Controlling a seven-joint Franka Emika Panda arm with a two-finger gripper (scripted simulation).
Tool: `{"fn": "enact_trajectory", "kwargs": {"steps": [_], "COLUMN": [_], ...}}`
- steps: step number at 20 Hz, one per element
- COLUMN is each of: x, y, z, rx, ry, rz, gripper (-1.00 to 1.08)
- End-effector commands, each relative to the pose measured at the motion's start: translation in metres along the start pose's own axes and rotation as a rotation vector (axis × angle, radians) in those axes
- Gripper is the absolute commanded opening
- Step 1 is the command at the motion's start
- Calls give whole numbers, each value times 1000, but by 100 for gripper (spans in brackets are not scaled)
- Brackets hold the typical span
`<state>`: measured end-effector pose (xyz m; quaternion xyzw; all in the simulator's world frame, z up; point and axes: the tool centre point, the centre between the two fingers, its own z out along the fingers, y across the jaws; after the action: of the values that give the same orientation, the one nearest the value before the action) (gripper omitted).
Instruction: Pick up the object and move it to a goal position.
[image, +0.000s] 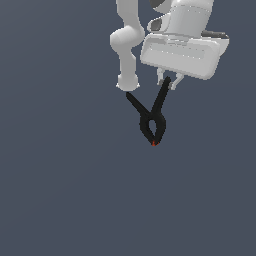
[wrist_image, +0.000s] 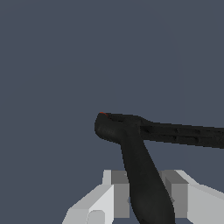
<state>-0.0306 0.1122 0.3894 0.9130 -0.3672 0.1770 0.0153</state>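
So at this point it looked like the grab was already done and we were in the carry part of the job. The gripper (image: 168, 82) was clamped on one handle of the black spring clamp (image: 152, 120), and the clamp hung straight below it, with the red tip (image: 153, 143) at the very bottom, farthest from the gripper. The other handle (image: 134, 103) splayed off to the side, free of the gripper, reaching toward the arm's white rounded link (image: 127, 82) beside it. I couldn't tell whether that handle actually touched the link or just passed in front of it.

In the wrist view the gripper (wrist_image: 146, 192) was closed down to roughly the width of that one handle, with a grey pad pressed against it on either side. So: nearly shut, holding the clamp by a thin handle rather than by the loop body.

Nothing under the clamp looked like a counter surface to me, just flat grey-blue background, so I'd guess it was lifted clear, but I honestly couldn't confirm the height. No goal marker showed up in either view either.

My take on the next move: haul it over to the goal without swinging it. A grip on a skinny handle with the rest of the clamp hanging below seems like it could pivot or slip, so slow, smooth travel is what I'd want.
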Motion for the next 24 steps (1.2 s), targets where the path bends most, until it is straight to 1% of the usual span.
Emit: {"fn": "enact_trajectory", "kwargs": {"steps": [1, 6, 13, 18, 24], "x": [3, 6, 9, 24, 53], "y": [-3, -7, -6, -5, -3], "z": [-12, -23, -25, -40, -67], "rx": [2, 3, 0, 1, 2], "ry": [1, 1, 0, -1, -1], "rz": [0, -2, -2, -3, -3], "gripper": [-100, -100, -100, -100, -100]}}
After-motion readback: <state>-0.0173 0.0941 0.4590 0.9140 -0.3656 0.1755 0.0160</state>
